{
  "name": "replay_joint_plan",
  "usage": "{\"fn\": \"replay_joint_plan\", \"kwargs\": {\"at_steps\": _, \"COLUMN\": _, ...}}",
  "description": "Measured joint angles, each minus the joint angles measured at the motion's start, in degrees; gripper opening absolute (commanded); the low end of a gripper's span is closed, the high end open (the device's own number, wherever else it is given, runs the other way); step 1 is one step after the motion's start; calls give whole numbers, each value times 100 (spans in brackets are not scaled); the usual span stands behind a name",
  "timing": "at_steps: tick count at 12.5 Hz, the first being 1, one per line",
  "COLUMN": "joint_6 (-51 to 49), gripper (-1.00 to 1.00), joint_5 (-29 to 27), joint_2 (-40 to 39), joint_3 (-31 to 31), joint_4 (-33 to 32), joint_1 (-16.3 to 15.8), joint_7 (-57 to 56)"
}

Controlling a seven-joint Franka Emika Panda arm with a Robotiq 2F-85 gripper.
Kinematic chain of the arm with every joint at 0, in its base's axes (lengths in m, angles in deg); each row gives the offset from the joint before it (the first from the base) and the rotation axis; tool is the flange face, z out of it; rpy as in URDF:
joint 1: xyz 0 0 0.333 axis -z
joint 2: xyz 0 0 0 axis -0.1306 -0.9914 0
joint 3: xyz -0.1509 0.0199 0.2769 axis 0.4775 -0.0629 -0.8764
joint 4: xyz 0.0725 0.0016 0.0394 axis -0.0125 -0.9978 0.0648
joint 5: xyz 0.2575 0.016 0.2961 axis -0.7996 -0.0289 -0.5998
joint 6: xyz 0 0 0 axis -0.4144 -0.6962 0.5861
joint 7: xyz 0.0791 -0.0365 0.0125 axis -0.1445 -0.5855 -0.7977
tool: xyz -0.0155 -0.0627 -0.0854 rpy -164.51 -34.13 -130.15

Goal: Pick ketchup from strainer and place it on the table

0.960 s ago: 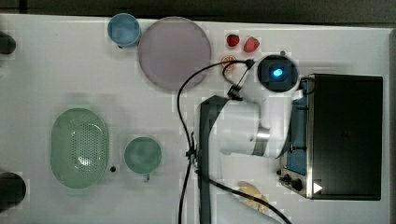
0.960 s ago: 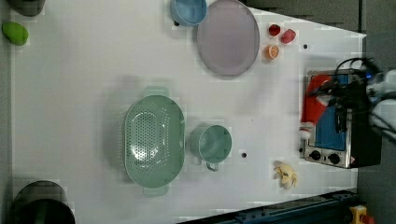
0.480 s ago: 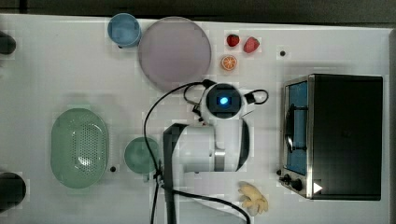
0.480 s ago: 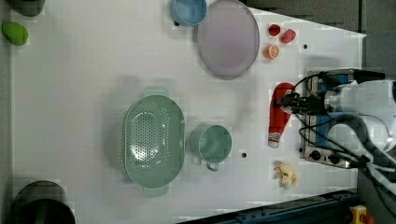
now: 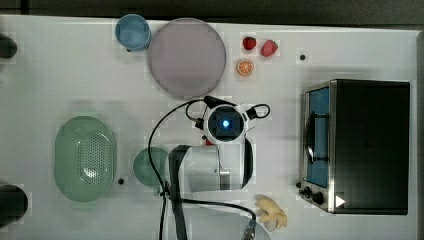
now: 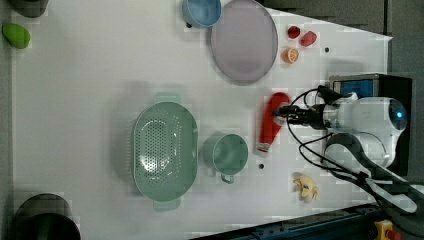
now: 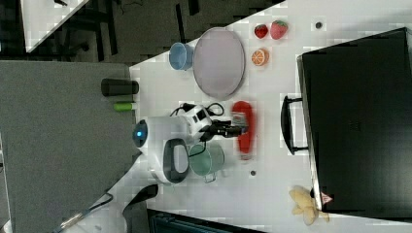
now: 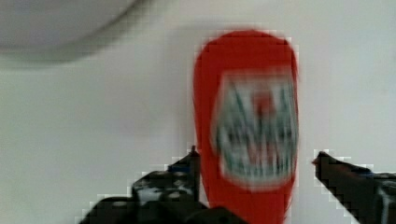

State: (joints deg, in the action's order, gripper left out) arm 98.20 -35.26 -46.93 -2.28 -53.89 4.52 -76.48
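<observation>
Ketchup (image 6: 270, 121) lies flat on the table (image 6: 90, 90), outside the strainer (image 6: 164, 154), betw. lilac plate (image 6: 244, 40) and green cup (image 6: 226, 154) in the left view, w/ the toaster oven (image 6: 372, 85) near on the left view's right. Gripper (image 8: 254, 170) straddles the bottle w/ jaws spread; one finger (image 8: 187, 172) touches its side, the other stands off it w/ a gap, so it's released. Widest open table surface is on the left view's left, beyond the strainer; table edge runs near the banana (image 6: 306, 186).

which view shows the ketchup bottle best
The left view: the ketchup bottle is visible end to end, with the fingers over part of its middle. The right view shows it partly crossed by the hand. The wrist view shows its label close up. The top view has the arm over it.
</observation>
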Motion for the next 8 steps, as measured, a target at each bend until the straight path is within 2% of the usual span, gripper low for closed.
{"fn": "replay_joint_plan", "kwargs": {"at_steps": 2, "joint_6": -11, "gripper": 100, "joint_5": 19, "joint_2": -42, "joint_3": 49, "joint_4": -45, "joint_1": -11, "joint_7": 0}}
{"fn": "replay_joint_plan", "kwargs": {"at_steps": 5, "joint_6": -106, "gripper": 100, "joint_5": -43, "joint_2": 379, "joint_3": 82, "joint_4": 67, "joint_1": 13, "joint_7": -3}}
{"fn": "replay_joint_plan", "kwargs": {"at_steps": 6, "joint_6": -213, "gripper": 100, "joint_5": -6, "joint_2": 607, "joint_3": 64, "joint_4": 201, "joint_1": 14, "joint_7": 15}}
{"fn": "replay_joint_plan", "kwargs": {"at_steps": 8, "joint_6": -1066, "gripper": 100, "joint_5": 17, "joint_2": 1036, "joint_3": 28, "joint_4": 806, "joint_1": 10, "joint_7": 102}}
